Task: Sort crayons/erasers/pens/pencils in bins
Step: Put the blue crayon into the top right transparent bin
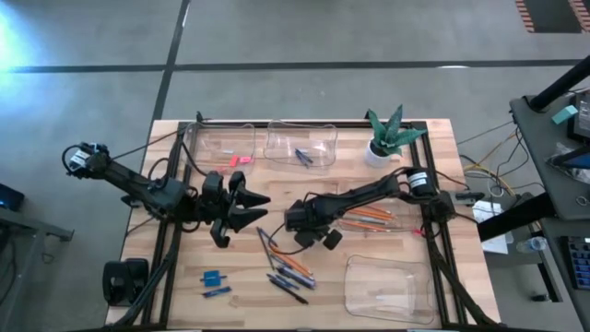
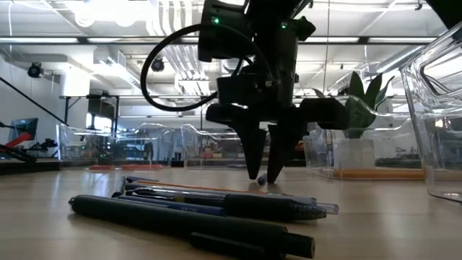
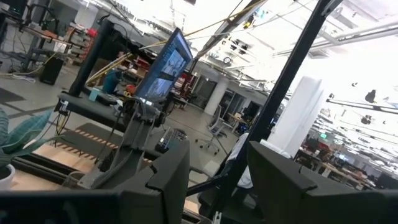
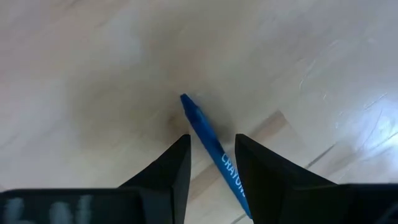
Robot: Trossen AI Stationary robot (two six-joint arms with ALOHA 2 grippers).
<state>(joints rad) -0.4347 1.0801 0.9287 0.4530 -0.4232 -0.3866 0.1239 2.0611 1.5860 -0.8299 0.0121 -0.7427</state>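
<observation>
A blue crayon (image 4: 205,134) lies flat on the wooden table. My right gripper (image 4: 211,158) points down over it, open, one finger on each side of the crayon with a gap showing on both sides. In the low view its fingertips (image 2: 266,173) stand just above the table, and the crayon's end (image 2: 261,178) shows between them. In the high view my right gripper (image 1: 316,238) hides the crayon. My left gripper (image 1: 258,208) hangs open above the table's left middle, with nothing between its fingers (image 3: 168,180).
A loose heap of pens, pencils and crayons (image 1: 286,267) lies just toward the near edge from my right gripper. A blue eraser (image 1: 212,277) lies near left. Clear bins stand far left (image 1: 221,143), far middle (image 1: 300,143), right with orange pencils (image 1: 373,217) and near right (image 1: 387,286). A potted plant (image 1: 387,138) stands at the far right.
</observation>
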